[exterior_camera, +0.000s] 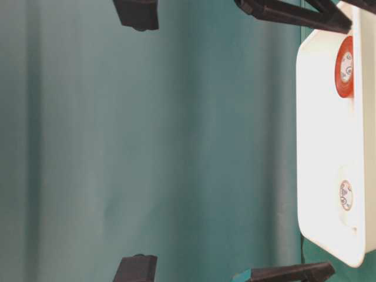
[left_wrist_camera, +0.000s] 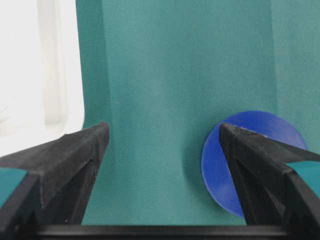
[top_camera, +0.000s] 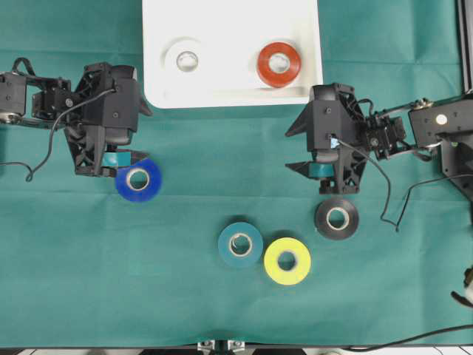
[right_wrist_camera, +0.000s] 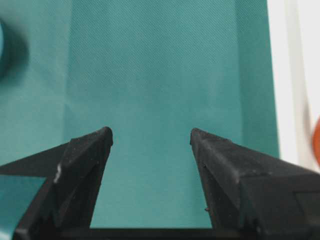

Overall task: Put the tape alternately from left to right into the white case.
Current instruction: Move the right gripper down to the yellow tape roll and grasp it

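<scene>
Six rolls of tape: two, the white roll [top_camera: 188,61] and red roll [top_camera: 278,64], lie in the white case [top_camera: 230,95]. Four lie on the table [top_camera: 89,281]: blue roll [top_camera: 138,180], teal roll [top_camera: 240,244], yellow roll [top_camera: 287,260], black roll [top_camera: 337,218]. Left gripper [left_wrist_camera: 162,137] and right gripper [right_wrist_camera: 151,137] both hold their jaws apart, gripping nothing.

No text, brand, number or sign can be read anywhere. Inside the white case [exterior_camera: 329,176], the pale cores of the red-orange roll [exterior_camera: 344,66] and the white roll [exterior_camera: 346,195] carry small dark printed marks, but they are too small and blurred to make out. The rolls lying outside the white case show no legible labels either.
</scene>
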